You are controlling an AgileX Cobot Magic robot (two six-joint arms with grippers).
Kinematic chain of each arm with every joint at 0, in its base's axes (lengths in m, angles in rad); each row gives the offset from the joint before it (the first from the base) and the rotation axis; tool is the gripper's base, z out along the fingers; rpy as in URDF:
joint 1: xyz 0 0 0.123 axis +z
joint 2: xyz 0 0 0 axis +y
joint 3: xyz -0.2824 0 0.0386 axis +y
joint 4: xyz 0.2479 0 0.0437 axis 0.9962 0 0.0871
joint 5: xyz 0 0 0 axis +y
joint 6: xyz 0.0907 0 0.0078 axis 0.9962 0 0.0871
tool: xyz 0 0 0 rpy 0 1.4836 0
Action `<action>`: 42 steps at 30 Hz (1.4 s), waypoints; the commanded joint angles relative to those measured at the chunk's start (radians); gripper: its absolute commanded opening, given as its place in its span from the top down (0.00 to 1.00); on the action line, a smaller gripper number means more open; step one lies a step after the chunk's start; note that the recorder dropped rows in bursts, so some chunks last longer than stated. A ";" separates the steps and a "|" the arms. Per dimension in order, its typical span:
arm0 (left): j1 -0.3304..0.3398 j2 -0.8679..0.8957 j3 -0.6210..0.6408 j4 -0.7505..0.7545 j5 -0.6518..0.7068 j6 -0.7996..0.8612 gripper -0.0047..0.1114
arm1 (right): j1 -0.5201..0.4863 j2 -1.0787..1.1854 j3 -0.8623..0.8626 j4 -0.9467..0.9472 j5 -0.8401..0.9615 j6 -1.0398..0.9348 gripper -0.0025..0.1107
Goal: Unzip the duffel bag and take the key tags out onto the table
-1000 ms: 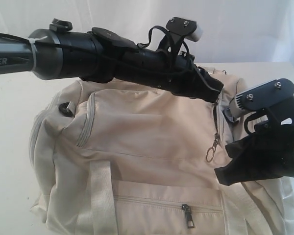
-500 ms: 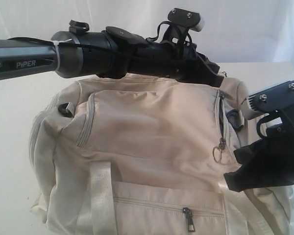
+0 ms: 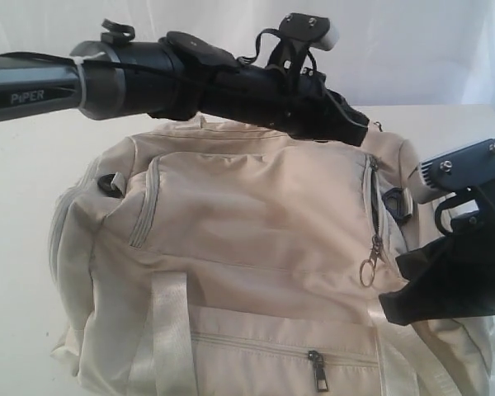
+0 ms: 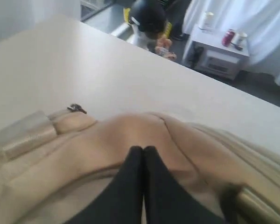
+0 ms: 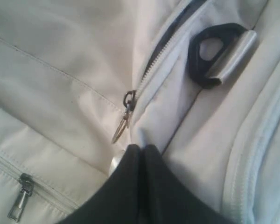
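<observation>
Since a second ago the left arm (image 3: 124,74), marked "PIPER", has risen a little and the zipper ring (image 3: 368,271) hangs lower. The duffel bag (image 3: 256,223) lies on the table (image 3: 25,206). The left gripper (image 4: 143,156) is closed above the bag's fabric, and the right gripper (image 5: 142,154) is closed just beside the ring.

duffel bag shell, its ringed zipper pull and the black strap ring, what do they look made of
Duffel bag: woven fabric, likely canvas or nylon, matte cream; it creases and sags softly.
Zipper pull: metal, judging by its dark grey sheen and thin wire ring.
Strap ring: black and smooth with a slight gloss, plastic or coated metal; the look leaves it open.
</observation>
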 commanded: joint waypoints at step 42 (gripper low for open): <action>-0.076 0.269 -0.493 0.513 0.343 -0.582 0.64 | 0.000 -0.176 -0.101 -0.418 0.363 0.347 0.45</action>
